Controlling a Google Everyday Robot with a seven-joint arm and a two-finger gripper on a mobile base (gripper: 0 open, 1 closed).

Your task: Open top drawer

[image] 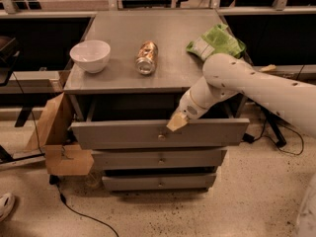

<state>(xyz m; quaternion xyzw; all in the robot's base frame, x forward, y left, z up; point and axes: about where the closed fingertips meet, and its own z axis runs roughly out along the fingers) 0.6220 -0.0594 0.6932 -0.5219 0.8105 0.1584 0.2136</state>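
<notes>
The top drawer (123, 134) of the grey metal cabinet stands pulled out a little, its flat front forward of the cabinet face and a dark gap behind it. Its small round knob (161, 137) sits at the front's centre. My gripper (176, 123), with tan fingertips, is at the upper edge of the drawer front just above and right of the knob. The white arm reaches in from the right. Below are two narrower grey drawer fronts (158, 159), both closed.
On the cabinet top (173, 43) are a white bowl (90, 56), a can lying on its side (146, 58) and a green chip bag (217, 42). An open cardboard box (59, 142) stands against the cabinet's left side. A cable runs along the floor.
</notes>
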